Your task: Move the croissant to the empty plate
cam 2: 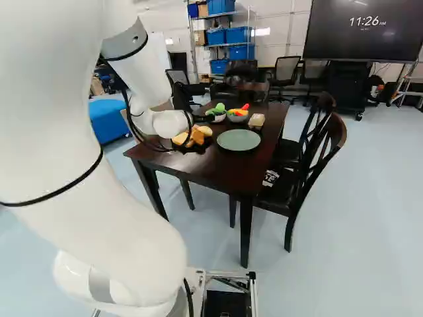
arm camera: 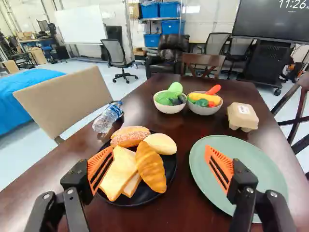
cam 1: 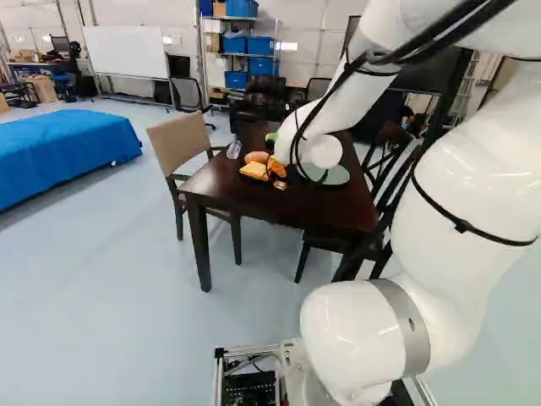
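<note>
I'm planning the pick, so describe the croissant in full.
The croissant is golden brown, long and gently curved, with ridges across it and narrowing ends. It looks whole, with a smooth surface, perhaps a toy's. It lies lengthwise on the black plate, on the side nearer the green plate. One flank is against the bread slices; its far end meets the round roll. Its underside is hidden. The open claw does not grip it.
</note>
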{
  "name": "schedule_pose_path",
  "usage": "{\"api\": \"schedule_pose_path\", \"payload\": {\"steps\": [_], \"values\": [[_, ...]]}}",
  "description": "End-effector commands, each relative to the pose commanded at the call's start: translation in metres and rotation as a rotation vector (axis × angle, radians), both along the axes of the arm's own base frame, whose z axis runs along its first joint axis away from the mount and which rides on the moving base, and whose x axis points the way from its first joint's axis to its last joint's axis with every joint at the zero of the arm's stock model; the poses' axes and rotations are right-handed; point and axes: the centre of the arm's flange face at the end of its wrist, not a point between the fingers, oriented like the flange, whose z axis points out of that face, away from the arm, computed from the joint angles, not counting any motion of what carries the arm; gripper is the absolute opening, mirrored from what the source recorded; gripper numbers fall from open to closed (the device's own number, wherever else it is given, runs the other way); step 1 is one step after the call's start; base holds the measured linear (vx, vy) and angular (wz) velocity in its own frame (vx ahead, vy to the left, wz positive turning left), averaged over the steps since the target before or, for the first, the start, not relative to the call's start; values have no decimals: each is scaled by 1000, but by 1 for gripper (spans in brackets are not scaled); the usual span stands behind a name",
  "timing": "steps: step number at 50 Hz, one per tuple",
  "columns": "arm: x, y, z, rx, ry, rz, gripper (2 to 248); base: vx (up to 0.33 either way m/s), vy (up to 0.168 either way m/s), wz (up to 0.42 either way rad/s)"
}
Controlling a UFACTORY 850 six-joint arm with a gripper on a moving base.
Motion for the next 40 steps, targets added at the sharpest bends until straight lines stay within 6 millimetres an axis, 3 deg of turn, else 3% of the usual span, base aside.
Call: {"api": "schedule_pose_path", "payload": {"steps": [15,40], "values": [[25,6,7,-1,69,11,247,0,0,0],[69,6,-8,-3,233,10,247,0,0,0]]}}
